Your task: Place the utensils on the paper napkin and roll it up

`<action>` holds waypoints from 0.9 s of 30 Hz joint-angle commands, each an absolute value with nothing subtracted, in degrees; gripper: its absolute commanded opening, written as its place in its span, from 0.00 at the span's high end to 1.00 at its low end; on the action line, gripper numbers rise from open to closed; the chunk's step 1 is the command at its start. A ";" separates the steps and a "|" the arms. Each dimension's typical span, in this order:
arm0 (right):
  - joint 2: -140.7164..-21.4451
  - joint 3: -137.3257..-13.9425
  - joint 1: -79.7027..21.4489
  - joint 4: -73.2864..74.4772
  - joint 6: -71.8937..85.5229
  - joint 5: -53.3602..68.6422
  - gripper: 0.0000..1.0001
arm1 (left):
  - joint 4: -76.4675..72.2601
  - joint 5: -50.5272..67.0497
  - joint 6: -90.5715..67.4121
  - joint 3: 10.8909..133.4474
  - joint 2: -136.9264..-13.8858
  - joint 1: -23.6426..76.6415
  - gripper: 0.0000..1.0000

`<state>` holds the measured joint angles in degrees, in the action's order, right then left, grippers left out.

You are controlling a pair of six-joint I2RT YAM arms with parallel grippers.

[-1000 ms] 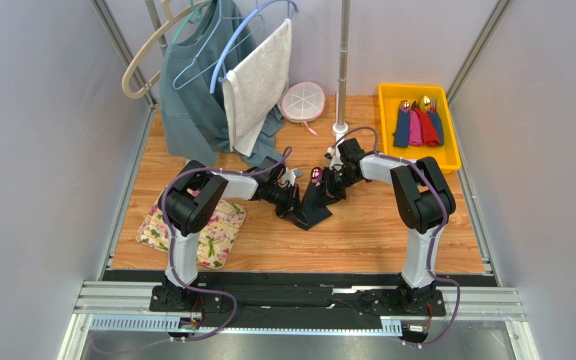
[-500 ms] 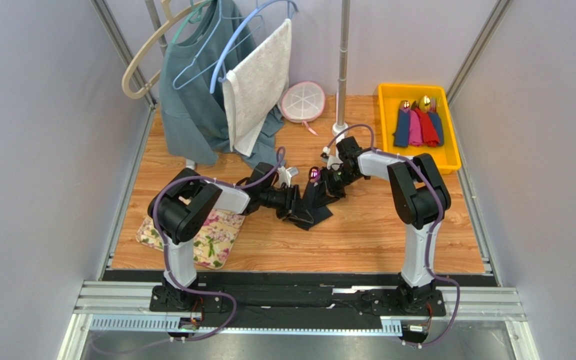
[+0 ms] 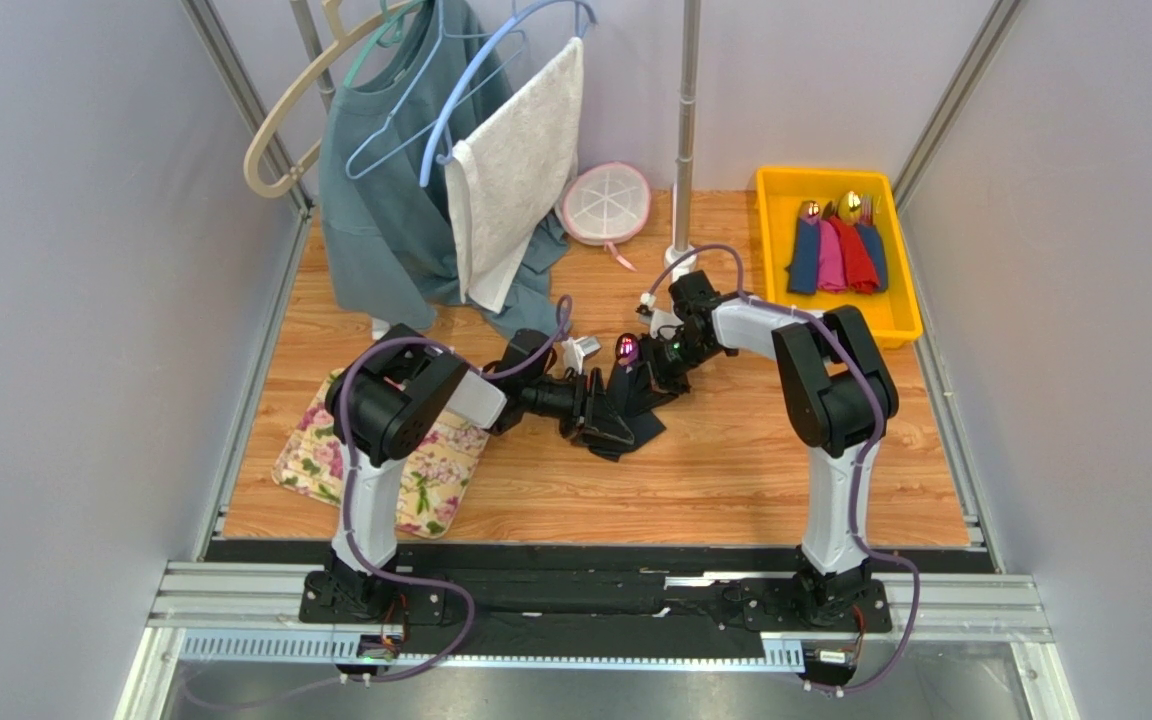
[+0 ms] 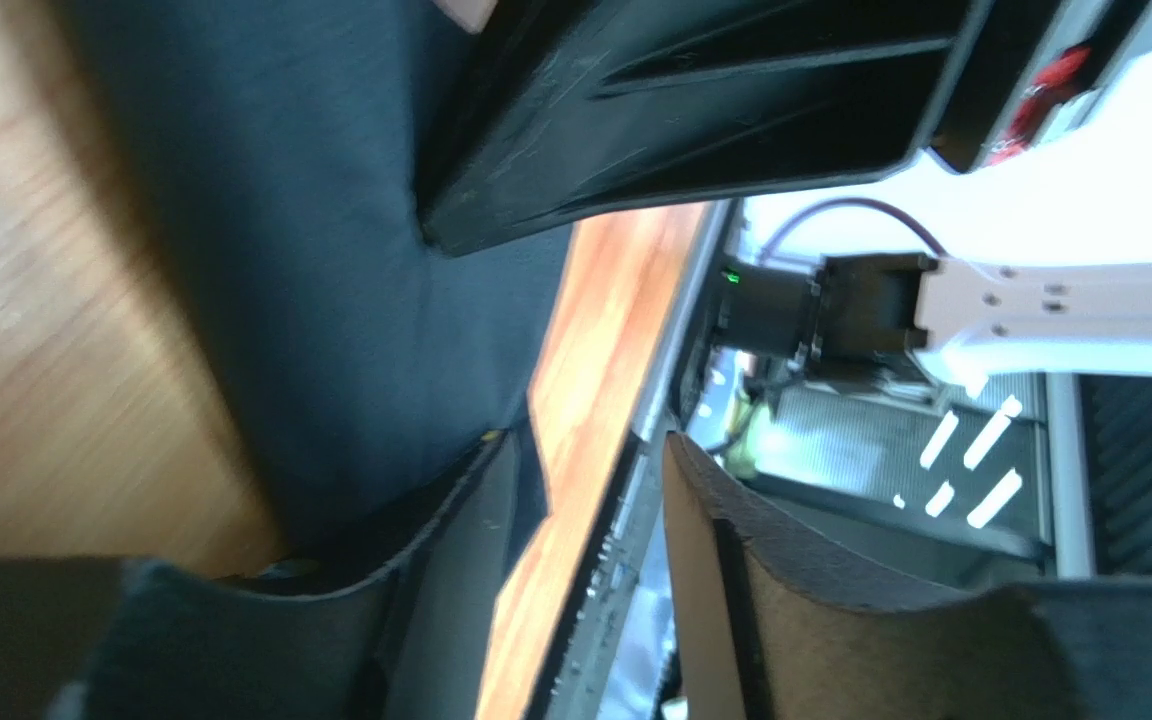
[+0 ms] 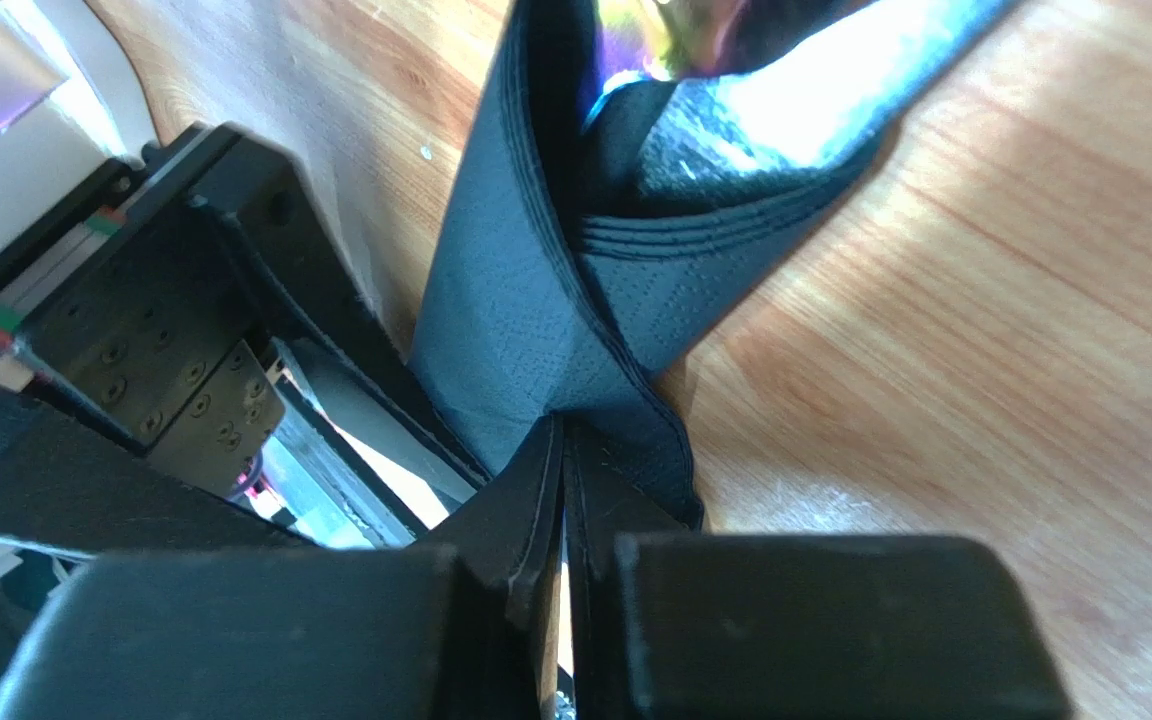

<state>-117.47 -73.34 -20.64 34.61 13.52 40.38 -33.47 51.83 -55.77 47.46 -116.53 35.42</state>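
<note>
Nudged slightly, paper napkin [image 3: 630,417] stays pinched in right gripper [image 5: 563,480].

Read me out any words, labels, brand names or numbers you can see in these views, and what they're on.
None can be read in any view: the yellow tray, the floral mat and the paper napkin carry no legible print.

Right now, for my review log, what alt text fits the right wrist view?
The right gripper, jaws almost closed, pinches a folded edge of the black paper napkin, with the wooden table behind it. An iridescent spoon bowl peeks out of the napkin's folds at the top edge.
</note>
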 commanded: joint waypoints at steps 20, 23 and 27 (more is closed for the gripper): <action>-119.88 -73.21 -21.97 32.43 4.04 28.92 0.98 | -35.24 56.87 -55.19 46.76 -107.22 36.82 0.39; -120.14 -73.48 -22.06 32.52 4.31 29.09 0.98 | -35.51 55.90 -55.98 46.32 -110.47 37.09 0.39; -119.88 -73.74 -22.06 32.96 4.13 28.65 0.98 | -41.73 55.81 -62.91 45.18 -120.29 36.91 0.39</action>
<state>-117.60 -74.32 -21.63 35.88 8.49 39.94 -36.49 55.46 -57.60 46.39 -112.64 36.75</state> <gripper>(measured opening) 0.039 0.614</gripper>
